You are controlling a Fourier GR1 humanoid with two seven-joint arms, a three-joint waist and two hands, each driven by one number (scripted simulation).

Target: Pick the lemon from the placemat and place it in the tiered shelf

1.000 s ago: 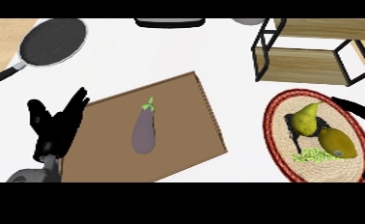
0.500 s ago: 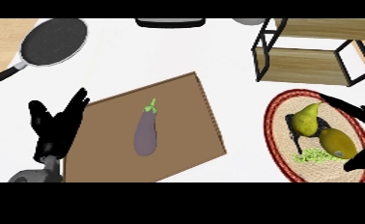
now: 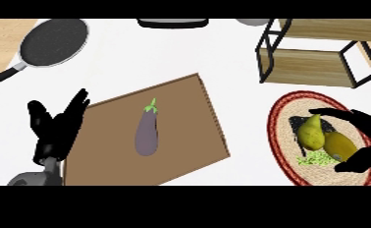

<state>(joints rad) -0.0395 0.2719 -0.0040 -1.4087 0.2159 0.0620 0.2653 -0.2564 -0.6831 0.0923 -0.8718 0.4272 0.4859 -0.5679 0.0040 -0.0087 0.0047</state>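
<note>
Two yellow fruits (right hand around) on placemat.

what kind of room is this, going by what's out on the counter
Most likely a kitchen: a black frying pan sits at the white counter's left, an eggplant lies on a brown board, and a tiered shelf stands at the right.

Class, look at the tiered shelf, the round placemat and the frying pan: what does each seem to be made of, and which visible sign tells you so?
Tiered shelf: thin black bars, probably metal, carrying pale boards with a wood-like grain.
Round placemat: looks woven, straw or rattan, with tan ribbed rings and a red rim.
Frying pan: dark speckled matte inside, likely non-stick coated metal; the handle's material is unclear.
</note>
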